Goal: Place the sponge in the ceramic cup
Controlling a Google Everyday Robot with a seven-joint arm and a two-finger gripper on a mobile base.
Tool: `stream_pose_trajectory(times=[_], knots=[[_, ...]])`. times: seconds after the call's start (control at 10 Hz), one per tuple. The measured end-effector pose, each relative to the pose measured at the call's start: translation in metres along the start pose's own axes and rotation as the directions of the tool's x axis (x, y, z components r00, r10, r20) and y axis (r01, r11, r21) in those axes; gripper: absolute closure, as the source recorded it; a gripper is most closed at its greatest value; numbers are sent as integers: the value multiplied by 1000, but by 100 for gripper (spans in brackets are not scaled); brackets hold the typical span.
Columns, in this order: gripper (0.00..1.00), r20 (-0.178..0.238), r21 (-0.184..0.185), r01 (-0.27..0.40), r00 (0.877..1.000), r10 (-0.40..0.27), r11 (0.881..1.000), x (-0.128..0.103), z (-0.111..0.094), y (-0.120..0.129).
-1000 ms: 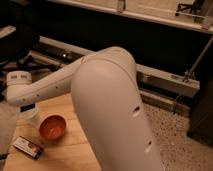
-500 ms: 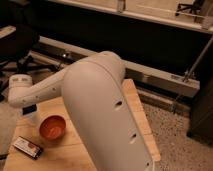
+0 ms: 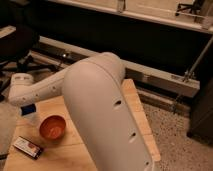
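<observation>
My white arm (image 3: 100,115) fills the foreground and reaches left across the wooden table (image 3: 137,117). Its wrist ends at the table's far left, and the gripper (image 3: 26,104) hangs under it, mostly hidden. The dark-blue sponge (image 3: 28,109) shows right below the wrist, with the gripper shut on it. The sponge sits directly over the small white ceramic cup (image 3: 32,120), at its rim. How far into the cup it reaches I cannot tell.
A red-orange bowl (image 3: 52,126) stands just right of the cup. A flat black-and-white box (image 3: 27,147) lies near the front left corner. Behind the table are a dark chair (image 3: 15,45), a metal rail (image 3: 165,80) and speckled floor (image 3: 180,145).
The arm's bulky upper link has swung a little and the wrist end has dipped slightly over the cup. Bowl and box have not moved.
</observation>
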Motion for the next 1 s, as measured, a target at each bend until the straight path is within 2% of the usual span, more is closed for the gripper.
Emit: stream_pose_trajectory(times=[0.5,1.0], knots=[[100,-6,-8,18,1000,-18,1000,-8,2,15],[100,-17,16,21,1000,-21,1000,1,26,0]])
